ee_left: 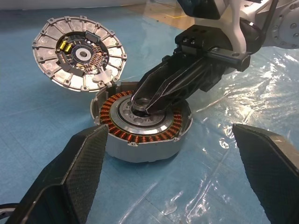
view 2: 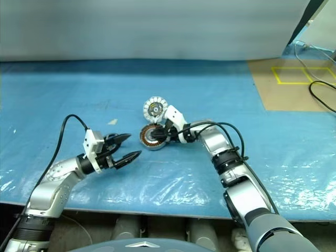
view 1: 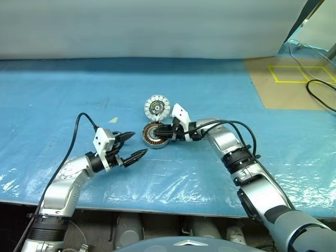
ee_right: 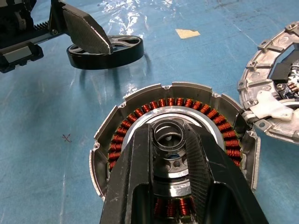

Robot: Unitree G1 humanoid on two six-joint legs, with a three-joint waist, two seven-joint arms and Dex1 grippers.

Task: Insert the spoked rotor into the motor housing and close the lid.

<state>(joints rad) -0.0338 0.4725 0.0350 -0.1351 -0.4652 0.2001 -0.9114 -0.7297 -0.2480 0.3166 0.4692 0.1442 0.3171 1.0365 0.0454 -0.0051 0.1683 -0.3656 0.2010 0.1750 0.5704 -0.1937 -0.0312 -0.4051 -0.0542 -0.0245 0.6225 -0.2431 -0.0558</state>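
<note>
Over the motor housing (ee_left: 140,126), right gripper (ee_left: 147,103) grips its centre hub; left gripper (view 1: 131,146) gapes wide

Motor housing (view 1: 156,136) on blue table (view 1: 63,94)

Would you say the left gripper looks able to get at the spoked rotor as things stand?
Probably yes: the left gripper hangs open, and the spoked rotor lies flat on the blue table right by its fingers, nothing between. The right gripper is busy over the motor housing.
</note>
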